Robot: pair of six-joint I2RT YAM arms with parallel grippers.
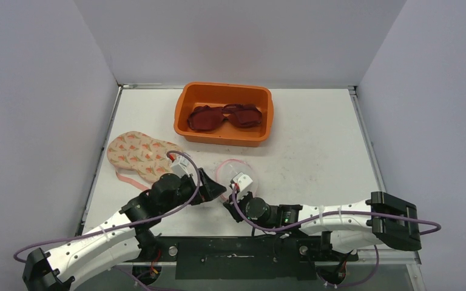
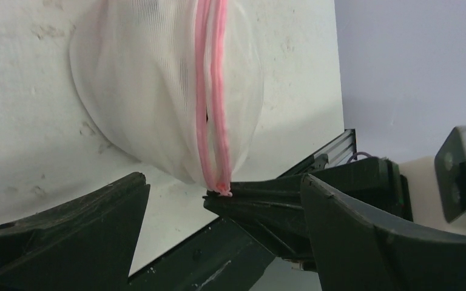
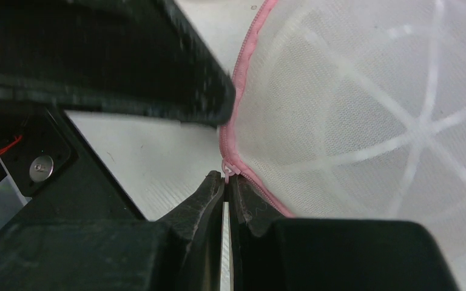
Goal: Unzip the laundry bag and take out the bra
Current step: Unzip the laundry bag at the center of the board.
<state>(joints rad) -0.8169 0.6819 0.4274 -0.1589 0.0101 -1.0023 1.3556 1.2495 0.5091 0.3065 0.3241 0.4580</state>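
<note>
The white mesh laundry bag [image 1: 238, 171] with a pink zipper [image 2: 213, 91] lies on the table in front of the arms, domed and zipped. No bra shows through the mesh. My right gripper [image 3: 226, 180] is shut on the small pink zipper pull [image 3: 229, 170] at the bag's near edge; in the top view it [image 1: 227, 202] sits just below the bag. My left gripper [image 2: 223, 182] is open, its jaws wide apart on either side of the zipper end and the right gripper's tips. It is at the bag's left edge in the top view [image 1: 217, 191]. One left finger [image 3: 158, 91] shows in the right wrist view.
An orange bin [image 1: 185, 124] at the back holds a dark red bra [image 1: 226, 116]. A peach floral padded piece [image 1: 141, 154] with a pink strap lies left of the bag. White walls enclose the table on three sides.
</note>
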